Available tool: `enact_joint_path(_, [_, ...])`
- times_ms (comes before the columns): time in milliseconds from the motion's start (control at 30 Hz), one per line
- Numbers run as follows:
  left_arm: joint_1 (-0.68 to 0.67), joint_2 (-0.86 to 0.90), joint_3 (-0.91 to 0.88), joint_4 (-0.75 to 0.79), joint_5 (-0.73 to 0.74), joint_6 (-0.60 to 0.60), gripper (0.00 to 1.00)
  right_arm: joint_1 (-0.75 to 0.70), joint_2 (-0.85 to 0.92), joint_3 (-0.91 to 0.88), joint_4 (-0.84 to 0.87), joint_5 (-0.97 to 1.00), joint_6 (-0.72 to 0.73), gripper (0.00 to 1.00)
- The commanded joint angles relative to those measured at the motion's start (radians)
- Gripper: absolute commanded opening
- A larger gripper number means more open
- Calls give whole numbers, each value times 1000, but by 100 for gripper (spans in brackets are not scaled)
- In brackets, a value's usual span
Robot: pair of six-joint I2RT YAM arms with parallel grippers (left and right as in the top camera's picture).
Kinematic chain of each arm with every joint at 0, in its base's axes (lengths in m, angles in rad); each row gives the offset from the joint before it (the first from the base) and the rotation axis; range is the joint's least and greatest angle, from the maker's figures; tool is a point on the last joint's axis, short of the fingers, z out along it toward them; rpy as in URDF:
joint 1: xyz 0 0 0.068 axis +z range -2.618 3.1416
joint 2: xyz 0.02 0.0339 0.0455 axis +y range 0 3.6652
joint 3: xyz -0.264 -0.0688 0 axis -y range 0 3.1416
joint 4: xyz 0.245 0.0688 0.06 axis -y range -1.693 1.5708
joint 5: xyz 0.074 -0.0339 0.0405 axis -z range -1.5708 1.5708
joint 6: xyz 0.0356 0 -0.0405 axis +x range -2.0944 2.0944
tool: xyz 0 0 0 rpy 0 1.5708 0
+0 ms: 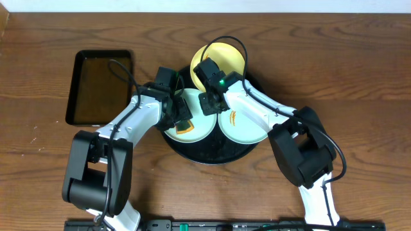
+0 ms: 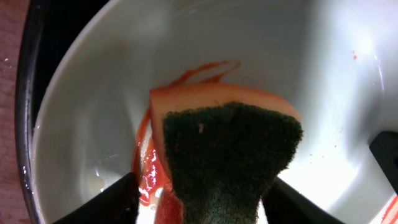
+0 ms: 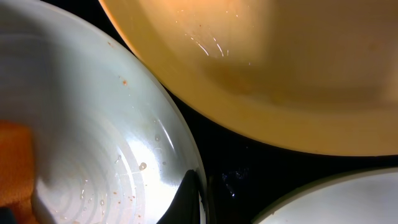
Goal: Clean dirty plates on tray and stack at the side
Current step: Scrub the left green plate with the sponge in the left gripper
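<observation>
The round black tray (image 1: 212,154) holds three plates. The pale yellow plate (image 1: 225,54) is at the back, tilted on the rim. The left mint plate (image 1: 202,125) carries an orange-red sauce smear (image 2: 146,168). My left gripper (image 1: 182,119) is closing on a sponge (image 2: 227,149), green scouring side up, pressed on that smear. My right gripper (image 1: 209,99) pinches the same plate's right rim (image 3: 193,199); only one finger shows. The right mint plate (image 1: 247,128) has an orange smear (image 1: 234,117). The right wrist view also shows the yellow plate (image 3: 280,74) and right mint plate (image 3: 336,199).
A smaller rectangular black tray (image 1: 99,86) lies at the back left on the wooden table. Both arms cross over the round tray's middle. The tray's black floor (image 3: 230,168) shows between the plates.
</observation>
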Motion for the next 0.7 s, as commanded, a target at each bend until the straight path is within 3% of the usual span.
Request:
enact_joint_path(0, [2,6,-6,8,-13,5,58,8,19,-6,10,6,-4,1])
enact_joint_path(100, [0,6,-6,12,-11,5,47,8,19,-6,10,6,-4,1])
enact_joint_path(367, [-14,6,-5,23,-2,5,36,8,19,-6,11,6,-4,1])
enact_joint_path(467, [-16,6,-5,27,-2,5,26,8,19,-6,13,6,-5,1])
enact_joint_path(567, [-16,1,-3,31,1,4,8,8,19,-6,13,6,-5,1])
enact_joint_path(667, [-16,-21,3,35,52,5,8,8,19,-6,13,6,-5,1])
